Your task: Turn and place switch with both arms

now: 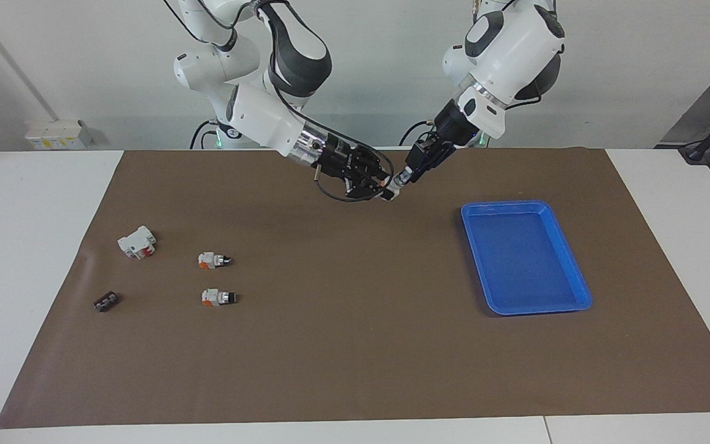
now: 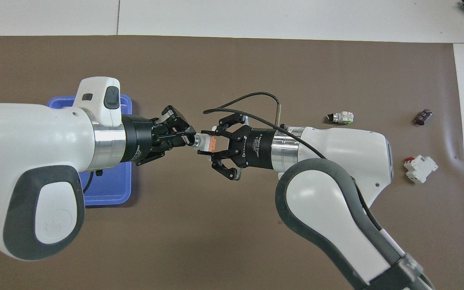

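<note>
Over the middle of the brown mat, up in the air, the two arms meet tip to tip with the switch bridged between them. The left gripper is part open around the knob end, and the right gripper has its fingers closed around the white-and-orange body, so only the right one is holding it. The blue tray sits toward the left arm's end of the table with nothing in it. Down at the right arm's end there's a white block with a red part, then two more little switches, one nearer to the robots than the other, lying close together. Smallest of all is a flat black piece out near the mat's edge.
</note>
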Available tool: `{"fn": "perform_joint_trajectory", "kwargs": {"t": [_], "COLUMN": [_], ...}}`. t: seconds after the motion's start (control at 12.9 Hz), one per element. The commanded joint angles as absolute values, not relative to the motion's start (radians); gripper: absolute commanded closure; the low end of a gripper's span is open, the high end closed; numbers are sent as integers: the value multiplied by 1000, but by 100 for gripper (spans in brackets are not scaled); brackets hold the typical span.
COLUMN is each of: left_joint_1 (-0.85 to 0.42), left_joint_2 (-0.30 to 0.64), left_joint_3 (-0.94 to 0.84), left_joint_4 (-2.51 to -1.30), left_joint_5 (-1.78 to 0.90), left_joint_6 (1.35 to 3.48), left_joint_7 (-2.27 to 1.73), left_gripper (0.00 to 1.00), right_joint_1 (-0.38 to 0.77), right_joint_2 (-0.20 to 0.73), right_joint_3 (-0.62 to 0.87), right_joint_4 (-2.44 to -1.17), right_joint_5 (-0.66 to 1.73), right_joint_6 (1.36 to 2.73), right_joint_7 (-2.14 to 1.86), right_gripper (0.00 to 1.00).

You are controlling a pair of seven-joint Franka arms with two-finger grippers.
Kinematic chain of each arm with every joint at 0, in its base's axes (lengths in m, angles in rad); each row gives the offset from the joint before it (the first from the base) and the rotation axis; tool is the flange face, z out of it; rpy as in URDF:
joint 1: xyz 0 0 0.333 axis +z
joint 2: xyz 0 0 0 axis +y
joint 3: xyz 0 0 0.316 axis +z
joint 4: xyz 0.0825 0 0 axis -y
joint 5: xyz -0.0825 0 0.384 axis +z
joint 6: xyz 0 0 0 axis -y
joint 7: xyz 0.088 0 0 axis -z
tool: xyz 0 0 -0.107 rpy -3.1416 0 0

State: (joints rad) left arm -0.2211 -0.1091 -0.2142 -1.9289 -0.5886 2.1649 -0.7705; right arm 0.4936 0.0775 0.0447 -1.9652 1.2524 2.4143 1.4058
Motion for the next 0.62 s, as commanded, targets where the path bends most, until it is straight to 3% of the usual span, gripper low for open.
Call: {"fn": "perform_joint_trajectory", "kwargs": {"t": [0.0,0.54], "left_joint_1": [-239,-241], "left_joint_2": [-117,-117], "left_joint_3": [-201,-202], "left_joint_4": [-1944,-1936], "left_joint_5": [-603,-601], "left_joint_6": [2172,2134], "left_joint_7": [-746,-742], "left_gripper": [68,76], "right_joint_1": [502,502], "right_joint_2": [89,89], "right_joint_3": [44,44], "right_joint_4": [-1950,-1950], "right_joint_5": [1273,1273], "right_joint_6": [2430,2444], "right_joint_7": [1416,1414], "right_gripper": [100,100]}}
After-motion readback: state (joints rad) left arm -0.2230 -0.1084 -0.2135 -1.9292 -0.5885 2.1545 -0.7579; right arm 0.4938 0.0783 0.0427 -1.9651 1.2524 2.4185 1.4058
